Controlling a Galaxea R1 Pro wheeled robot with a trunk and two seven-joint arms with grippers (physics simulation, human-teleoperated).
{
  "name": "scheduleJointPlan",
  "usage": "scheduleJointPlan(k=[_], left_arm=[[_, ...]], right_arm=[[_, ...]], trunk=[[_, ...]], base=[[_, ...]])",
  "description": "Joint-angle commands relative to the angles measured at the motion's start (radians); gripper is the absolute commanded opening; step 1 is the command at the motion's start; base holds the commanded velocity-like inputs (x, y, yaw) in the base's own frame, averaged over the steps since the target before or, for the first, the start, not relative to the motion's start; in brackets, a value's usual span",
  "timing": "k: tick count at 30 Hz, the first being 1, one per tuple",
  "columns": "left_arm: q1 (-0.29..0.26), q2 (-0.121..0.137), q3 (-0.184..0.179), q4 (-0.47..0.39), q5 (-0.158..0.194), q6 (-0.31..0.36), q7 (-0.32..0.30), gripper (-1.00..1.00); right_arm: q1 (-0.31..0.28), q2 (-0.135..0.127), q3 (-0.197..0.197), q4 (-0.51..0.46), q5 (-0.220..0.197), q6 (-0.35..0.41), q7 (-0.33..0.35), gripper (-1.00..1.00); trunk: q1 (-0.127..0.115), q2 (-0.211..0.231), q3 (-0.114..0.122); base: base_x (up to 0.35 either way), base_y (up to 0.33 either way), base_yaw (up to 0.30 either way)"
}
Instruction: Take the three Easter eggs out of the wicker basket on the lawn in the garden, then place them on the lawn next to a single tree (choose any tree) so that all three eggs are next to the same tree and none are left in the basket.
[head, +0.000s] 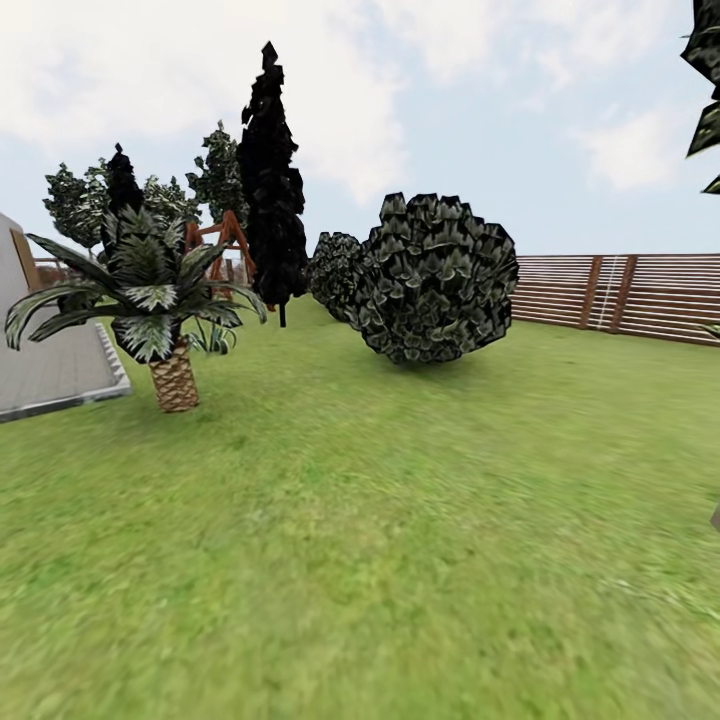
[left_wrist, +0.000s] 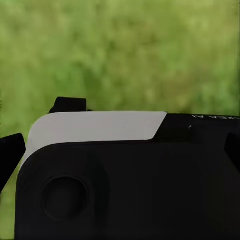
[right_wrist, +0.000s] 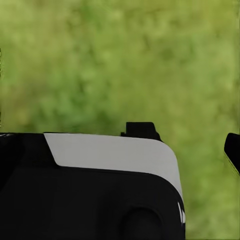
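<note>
Green lawn fills the lower frame, with a palm at middle left and a fence at right. No basket or eggs seen, so egg moving looks undone. Tool opening: both open

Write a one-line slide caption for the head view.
Sunny garden lawn with a small palm, dark cypress, round bush and slatted fence.

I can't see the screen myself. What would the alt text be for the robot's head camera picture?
A wide green lawn stretches to a slatted brown wooden fence under a cloudy sky. A short palm with a scaly trunk stands at left, a narrow dark cypress-like tree behind it, and a rounded dark green bush near the middle.
</note>
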Motion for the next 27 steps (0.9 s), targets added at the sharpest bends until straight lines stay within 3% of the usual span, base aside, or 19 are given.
scheduleJointPlan(k=[1, 27], left_arm=[[0.0, 0.0, 0.002, -0.001, 0.008, 0.001, -0.004, 1.0], [0.0, 0.003, 0.004, 0.0, 0.01, 0.001, -0.002, 1.0]], right_arm=[[-0.001, 0.0, 0.0, 0.002, 0.0, -0.003, 0.0, 1.0], [0.0, -0.001, 0.002, 0.003, 0.0, -0.003, 0.0, 1.0]], trunk=[[0.001, 0.0, -0.001], [0.001, 0.0, -0.001]], base=[[0.329, 0.0, 0.0], [0.329, 0.0, 0.0]])
